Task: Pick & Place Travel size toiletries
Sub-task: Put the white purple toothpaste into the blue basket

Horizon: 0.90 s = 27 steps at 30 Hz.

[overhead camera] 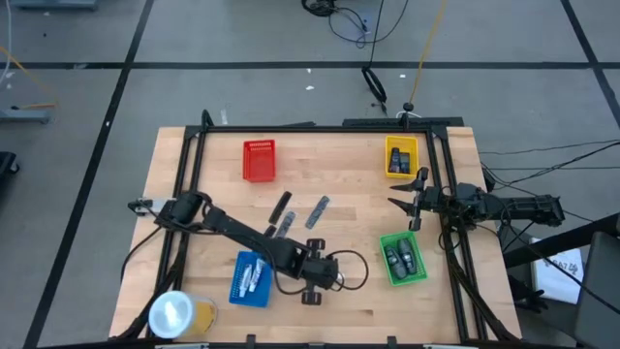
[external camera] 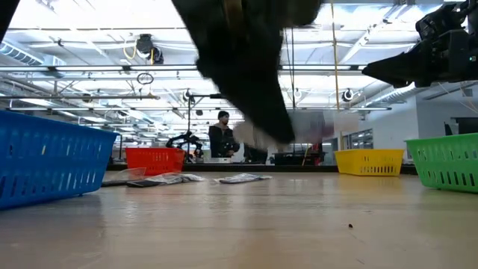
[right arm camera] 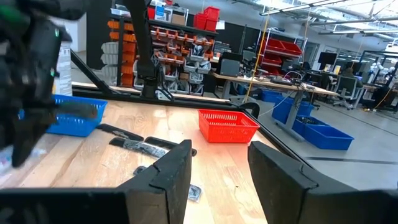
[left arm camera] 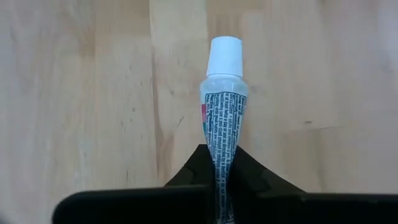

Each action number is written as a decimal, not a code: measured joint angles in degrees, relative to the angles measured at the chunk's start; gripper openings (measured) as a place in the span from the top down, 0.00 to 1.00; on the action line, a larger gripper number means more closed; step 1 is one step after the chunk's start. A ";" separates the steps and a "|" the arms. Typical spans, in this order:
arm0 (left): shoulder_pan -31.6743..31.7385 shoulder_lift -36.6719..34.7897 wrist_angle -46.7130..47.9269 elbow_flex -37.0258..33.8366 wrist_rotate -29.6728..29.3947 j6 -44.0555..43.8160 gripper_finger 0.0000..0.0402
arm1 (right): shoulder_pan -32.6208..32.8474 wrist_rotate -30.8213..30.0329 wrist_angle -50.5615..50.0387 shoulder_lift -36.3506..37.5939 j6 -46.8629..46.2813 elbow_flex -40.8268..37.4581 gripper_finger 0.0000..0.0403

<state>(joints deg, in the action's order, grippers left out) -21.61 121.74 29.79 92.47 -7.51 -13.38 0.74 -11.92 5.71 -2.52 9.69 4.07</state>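
Tube: small white toothpaste tube (left arm camera: 222, 93) pinched by its flat tail in my left pincer (overhead camera: 320, 274), near bench (overhead camera: 329, 310) front edge, beside blue tray (overhead camera: 250, 279) for drop-off.
Loose sticks: (overhead camera: 299, 214) bench centre, not yet sorted.
Right pincer: (overhead camera: 415, 199) half-wide, empty, parked at right edge.

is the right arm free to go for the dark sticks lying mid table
Probably yes: the right gripper is open and empty, and the dark sticks lie uncovered on the table. The left gripper, shut on a white tube, works nearby and might crowd it.
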 joint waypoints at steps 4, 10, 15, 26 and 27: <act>-0.30 -4.90 -0.24 0.00 -0.98 0.94 0.91 | 0.01 0.00 0.01 0.00 0.01 0.01 0.63; -1.89 -13.15 0.16 0.07 -3.40 1.27 0.96 | -0.01 0.00 -0.01 0.00 0.00 -0.01 0.63; -4.49 -20.72 3.47 0.07 -7.19 -2.60 0.97 | 0.00 0.00 -0.01 -0.01 0.02 0.01 0.63; -16.09 -26.66 21.63 -1.18 -32.09 -26.24 0.98 | 0.01 0.00 0.02 0.00 0.00 0.00 0.63; -17.17 -26.65 22.31 -2.02 -33.41 -29.11 0.98 | 0.00 0.00 0.01 0.00 0.01 -0.01 0.63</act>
<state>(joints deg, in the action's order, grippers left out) -38.78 95.09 52.10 90.45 -40.92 -42.48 0.74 -11.92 5.72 -2.52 9.71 4.05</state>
